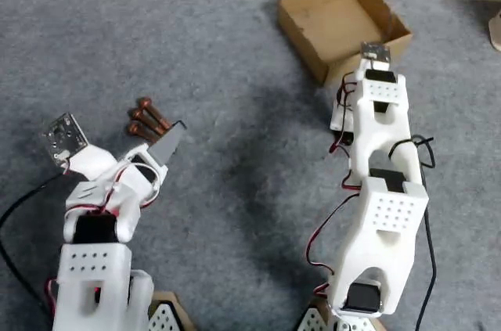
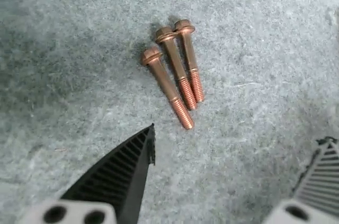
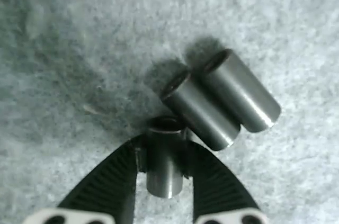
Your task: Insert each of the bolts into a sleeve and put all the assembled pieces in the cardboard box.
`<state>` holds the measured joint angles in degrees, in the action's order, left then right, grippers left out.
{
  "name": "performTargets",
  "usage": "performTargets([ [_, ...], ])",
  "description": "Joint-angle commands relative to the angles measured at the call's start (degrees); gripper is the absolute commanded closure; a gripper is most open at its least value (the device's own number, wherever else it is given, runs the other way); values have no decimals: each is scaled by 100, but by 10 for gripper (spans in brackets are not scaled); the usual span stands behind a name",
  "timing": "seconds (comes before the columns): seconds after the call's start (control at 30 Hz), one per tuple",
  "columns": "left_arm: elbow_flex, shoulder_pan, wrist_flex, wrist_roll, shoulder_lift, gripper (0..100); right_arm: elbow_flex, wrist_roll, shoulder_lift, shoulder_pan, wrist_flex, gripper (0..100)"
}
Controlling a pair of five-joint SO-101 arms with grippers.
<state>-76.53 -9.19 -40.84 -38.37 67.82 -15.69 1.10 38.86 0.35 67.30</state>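
Three copper bolts (image 2: 177,73) lie side by side on the grey carpet, also in the high view (image 1: 147,120) at the left. My left gripper (image 2: 237,135) hovers open just short of their threaded ends, nothing between its fingers; in the high view the left gripper (image 1: 156,147) sits right beside them. My right gripper (image 3: 164,150) is shut on a dark grey sleeve (image 3: 165,173). Two more sleeves (image 3: 198,110) (image 3: 241,89) lie touching each other just beyond it. The right arm (image 1: 380,104) stands by the cardboard box (image 1: 344,22), hiding the sleeves from above.
The open cardboard box has its near corner close to the right arm's wrist. Grey carpet (image 1: 250,159) spreads between the two arms. Cables (image 1: 419,151) hang along the right arm.
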Motion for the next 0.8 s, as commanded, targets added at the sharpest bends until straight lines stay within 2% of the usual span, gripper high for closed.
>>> performTargets([
  [0.0, -127, -84, -9, -62, 646, 579, -171, 0, 84, -180, -57, 992],
  [0.13, -541, -57, -158, -62, 1437, 579, -171, 0, 92, -180, -57, 992],
  [0.27, -1051, -66, -853, -70, 2378, 579, -171, 0, 92, -180, -57, 992],
  [0.33, -1138, -57, -1204, -334, 2774, 594, -171, 0, 92, -189, -57, 992],
  [0.5, -1138, -233, -1468, -1336, 3319, 858, -171, 0, 92, -233, -57, 992],
  [0.53, -1138, -286, -1468, -1477, 3319, 875, -171, 0, 92, -242, -57, 992],
  [0.77, -1112, -338, -1486, -1389, 2712, 848, -171, 0, 92, -242, -57, 992],
])
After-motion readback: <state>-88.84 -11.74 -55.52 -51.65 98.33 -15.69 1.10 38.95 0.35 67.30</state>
